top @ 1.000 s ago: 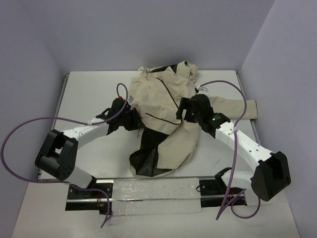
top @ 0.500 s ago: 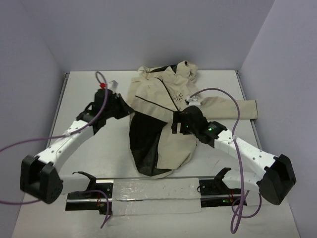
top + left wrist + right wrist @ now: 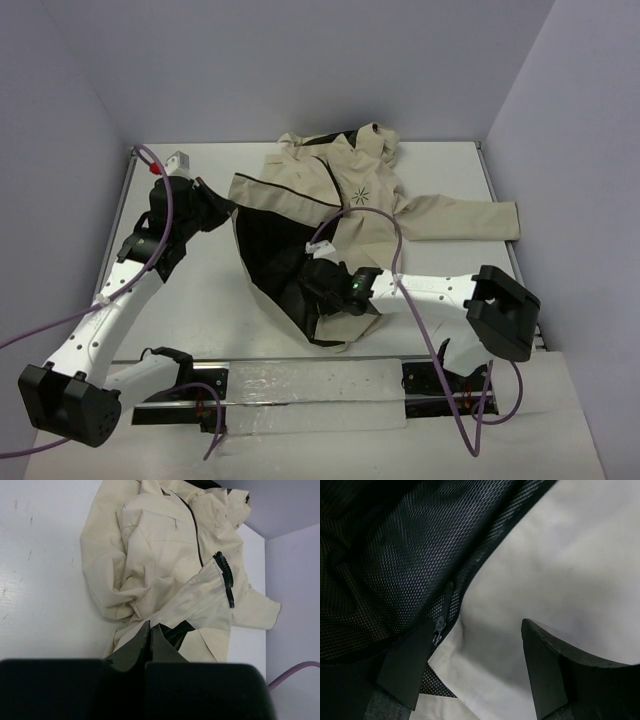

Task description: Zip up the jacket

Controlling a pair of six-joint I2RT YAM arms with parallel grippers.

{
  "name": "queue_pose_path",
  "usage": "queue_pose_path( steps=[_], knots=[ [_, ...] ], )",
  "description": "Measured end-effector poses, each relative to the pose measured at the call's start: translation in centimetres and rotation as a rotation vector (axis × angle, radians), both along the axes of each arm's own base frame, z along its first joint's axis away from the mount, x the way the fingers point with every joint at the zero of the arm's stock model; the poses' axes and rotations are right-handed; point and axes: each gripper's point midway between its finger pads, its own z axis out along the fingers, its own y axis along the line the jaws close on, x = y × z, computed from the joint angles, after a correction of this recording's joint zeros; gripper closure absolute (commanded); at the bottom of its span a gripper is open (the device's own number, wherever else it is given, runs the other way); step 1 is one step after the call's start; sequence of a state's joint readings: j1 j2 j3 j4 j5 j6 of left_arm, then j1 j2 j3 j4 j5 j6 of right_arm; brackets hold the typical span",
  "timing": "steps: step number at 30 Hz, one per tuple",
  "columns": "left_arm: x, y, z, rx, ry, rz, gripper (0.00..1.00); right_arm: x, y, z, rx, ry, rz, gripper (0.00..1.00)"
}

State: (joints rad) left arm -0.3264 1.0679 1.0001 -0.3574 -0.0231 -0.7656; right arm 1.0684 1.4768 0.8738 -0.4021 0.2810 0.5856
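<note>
Your cream long-sleeved fabric jacket (image 3: 380, 195) lies unzipped across the middle of the white surface (image 3: 190, 290), its black mesh lining (image 3: 275, 250) showing. Your left tool (image 3: 218, 208) is pinched fully closed on the jacket's edge nearest the left arm. Your right tool (image 3: 318, 290) stands spread over the lower front, one finger beside the dark zipper pull (image 3: 440, 624), gripping nothing.

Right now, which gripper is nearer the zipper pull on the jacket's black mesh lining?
Right. The right gripper hangs open directly over the zipper pull, near the jacket's bottom hem. The left gripper is shut on the jacket at its left edge, well away from the pull.
</note>
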Motion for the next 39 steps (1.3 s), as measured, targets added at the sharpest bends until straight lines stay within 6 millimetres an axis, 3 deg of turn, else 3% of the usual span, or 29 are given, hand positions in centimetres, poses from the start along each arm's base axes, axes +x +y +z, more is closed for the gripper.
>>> queue_pose_path(
  steps=[1,4,7,10,16,20,23,26,31,34,36,39],
  knots=[
    [-0.1,0.0,-0.2,0.0,0.006,0.001,1.0,-0.4,0.3,-0.5,-0.011,0.007,0.011,0.25],
    [-0.1,0.0,-0.5,-0.001,0.014,0.003,1.0,-1.2,0.6,-1.7,-0.041,0.023,0.034,0.44],
    [-0.2,0.0,-0.7,-0.002,0.021,0.004,1.0,-1.3,0.5,-2.6,-0.065,0.026,0.025,0.76],
    [-0.2,0.1,-0.9,-0.001,0.025,0.005,1.0,-1.0,0.3,-3.0,-0.08,0.015,0.008,0.99],
    [-0.2,0.2,-1.0,0.001,0.028,0.013,1.0,-0.2,-0.2,-2.6,-0.096,-0.023,-0.025,1.0],
    [-0.1,0.3,-1.1,0.002,0.028,0.024,1.0,0.3,-0.5,-0.9,-0.07,-0.061,-0.042,1.0],
    [0.0,0.6,-1.2,0.01,0.03,0.036,1.0,1.8,-1.4,1.6,-0.013,-0.096,-0.088,1.0],
    [0.7,0.9,-1.8,0.032,0.049,0.054,1.0,4.9,-3.8,5.0,0.067,-0.147,-0.186,1.0],
    [3.2,2.4,-3.8,0.063,0.103,0.106,1.0,11.6,-11.5,11.2,0.163,-0.278,-0.422,1.0],
    [6.0,3.3,-4.2,0.075,0.145,0.135,1.0,15.0,-15.4,15.3,0.186,-0.358,-0.522,1.0],
    [9.2,3.4,-1.8,0.077,0.14,0.141,1.0,17.3,-17.5,19.2,0.216,-0.417,-0.567,1.0],
    [14.8,3.3,5.8,0.057,-0.016,0.148,1.0,20.9,-21.5,26.7,0.293,-0.55,-0.656,1.0]
  ],
)
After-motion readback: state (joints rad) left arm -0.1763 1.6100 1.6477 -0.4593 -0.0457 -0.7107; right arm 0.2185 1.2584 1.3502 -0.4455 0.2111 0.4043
